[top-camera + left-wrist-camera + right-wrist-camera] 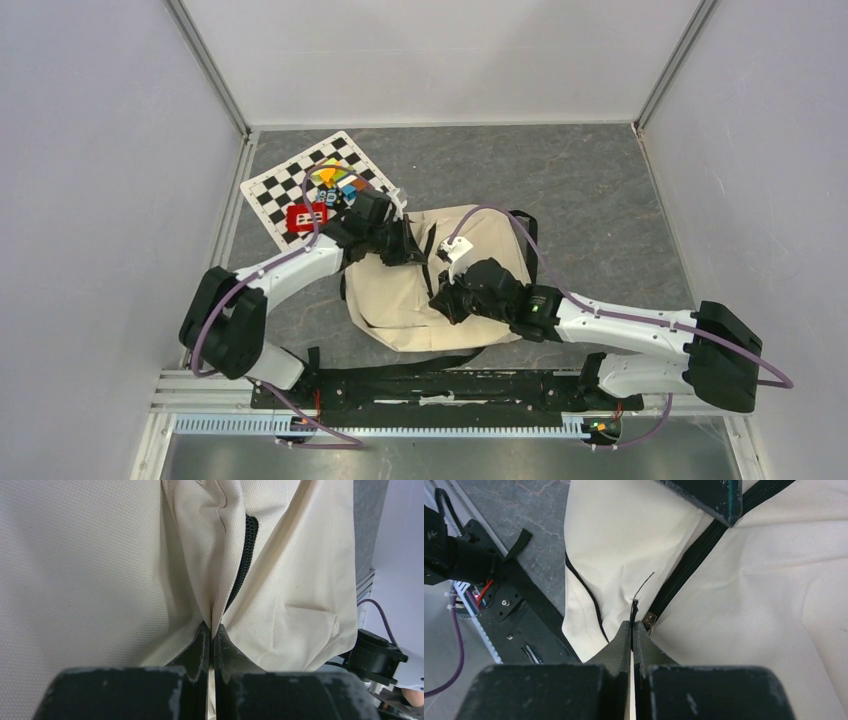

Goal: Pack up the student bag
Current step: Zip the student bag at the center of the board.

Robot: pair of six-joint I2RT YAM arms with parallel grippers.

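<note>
The student bag (400, 295), cream canvas with black straps, lies flat in the middle of the table. My left gripper (405, 250) is at its far left part. In the left wrist view this gripper (212, 630) is shut on a pinched fold of the bag's cream fabric (300, 580), just beside the black zipper (245, 555). My right gripper (447, 300) rests on the middle of the bag. In the right wrist view it (632, 626) is shut on the thin black zipper pull (634, 609), next to the metal slider (650, 621) of the zipper (694, 560).
A checkerboard mat (275, 190) lies at the back left, carrying a red item (305, 216) and a colourful item (335, 180). A white camera mount sits on my right gripper. The black base rail (430, 385) runs along the near edge, and walls enclose three sides.
</note>
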